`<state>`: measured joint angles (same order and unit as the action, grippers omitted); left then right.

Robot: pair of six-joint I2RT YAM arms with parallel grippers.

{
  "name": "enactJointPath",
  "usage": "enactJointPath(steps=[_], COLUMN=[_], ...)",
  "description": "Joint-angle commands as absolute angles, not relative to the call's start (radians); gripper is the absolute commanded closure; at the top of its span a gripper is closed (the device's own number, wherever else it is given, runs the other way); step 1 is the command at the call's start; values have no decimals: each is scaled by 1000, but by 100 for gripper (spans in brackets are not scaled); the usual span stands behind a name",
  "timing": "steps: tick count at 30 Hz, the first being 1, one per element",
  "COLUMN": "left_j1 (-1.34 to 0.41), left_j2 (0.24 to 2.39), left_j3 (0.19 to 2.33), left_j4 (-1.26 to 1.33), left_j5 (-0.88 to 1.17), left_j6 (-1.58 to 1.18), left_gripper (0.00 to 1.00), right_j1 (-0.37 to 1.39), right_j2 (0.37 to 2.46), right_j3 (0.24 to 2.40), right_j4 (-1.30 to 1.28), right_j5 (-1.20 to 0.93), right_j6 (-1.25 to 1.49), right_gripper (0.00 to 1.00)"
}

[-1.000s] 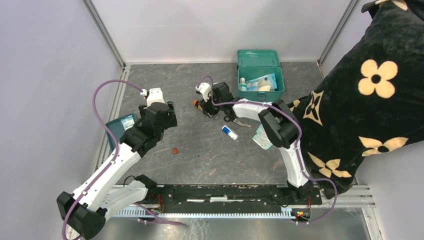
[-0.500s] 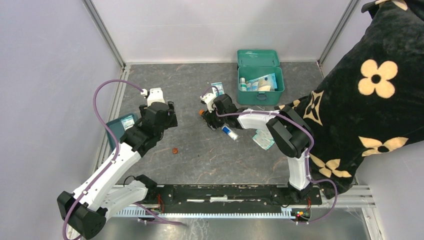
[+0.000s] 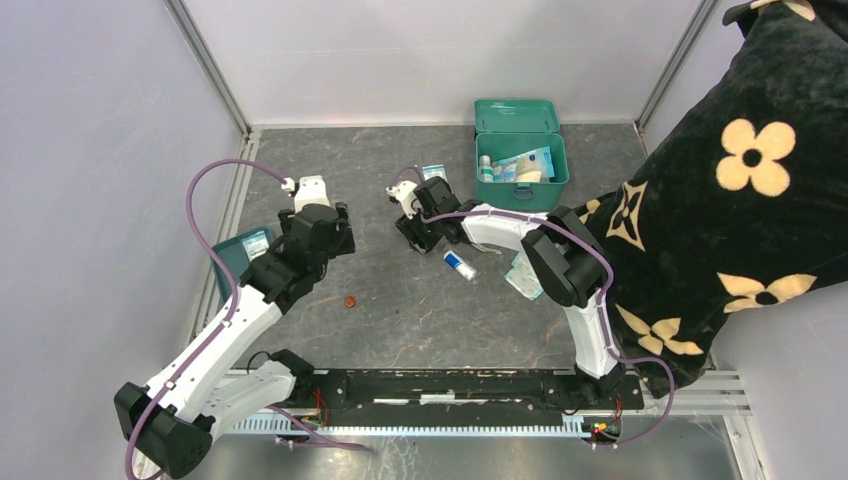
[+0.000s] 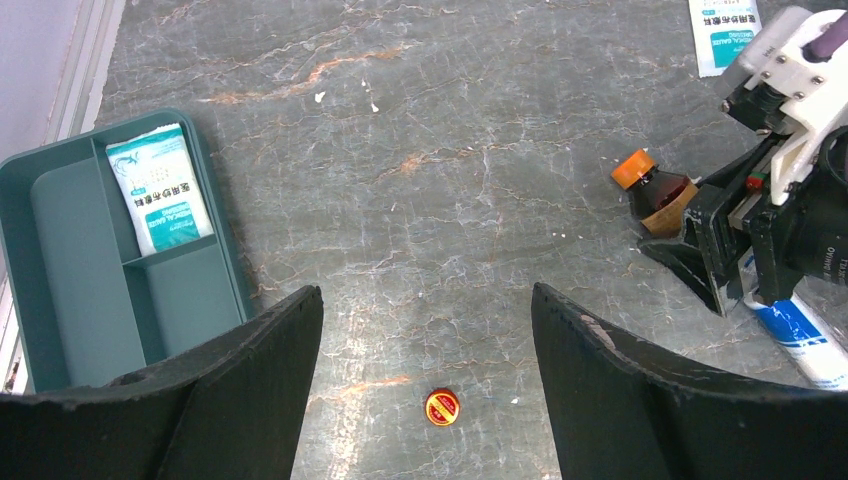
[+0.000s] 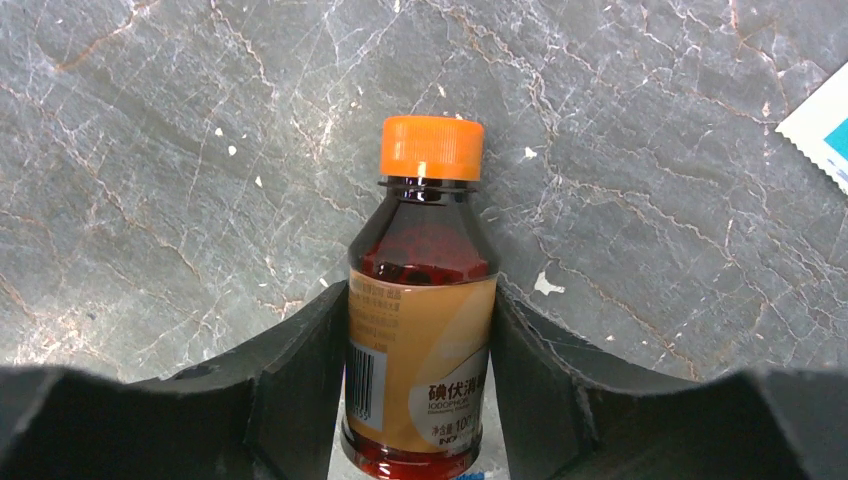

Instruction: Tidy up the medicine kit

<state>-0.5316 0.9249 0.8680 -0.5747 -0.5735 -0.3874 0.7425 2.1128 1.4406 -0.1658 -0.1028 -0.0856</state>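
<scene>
The medicine kit, a teal box with its lid open, stands at the back right with several items inside. My right gripper is shut on a brown iodophor bottle with an orange cap, held low over the table. In the top view this gripper is left of the kit. The left wrist view shows the bottle in its jaws too. My left gripper is open and empty above the table, in the top view at centre left.
A flat teal divided tray at the left holds one sachet. A small red cap lies under my left gripper. A blue-white tube, a sachet and another sachet lie on the table. A black flowered cushion fills the right.
My right gripper swung a little toward the near side, then back to the left, with the bottle in it. The sachet behind it came into view. The left arm has not moved.
</scene>
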Motion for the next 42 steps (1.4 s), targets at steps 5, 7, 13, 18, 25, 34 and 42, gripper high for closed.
enactJointPath(steps=[5,7,13,18,25,34,42], left_j1=[-526,-526,-525,-525,-525,-525,-525], left_j2=[925,928,934,925,932,935,946], left_j3=[877,879,879,877,881,881,882], left_j4=[-562,-562,-562,-562,-562,-554,-554], left_j5=[-578,-578,-578,-577,-568,-553,-548], left_j6=[-420,-420,-419,-420,-422,-422,-423], left_gripper=[18,18,18,18,18,18,18], right_j1=[746,746,737,685,508,260,144], right_j2=[2061,1989,1792,1687,1583,1635,1820], right_j3=[1404,1352,1318,1363,1335,1341,1484], right_j4=[-154,-78,33,-42,-102,-154,-223], right_j5=[-72,-82,-117,-29,74,63,2], right_j6=[-68,-20,69,59,41,26,40], right_gripper=[54,58,63,64,59,58,59])
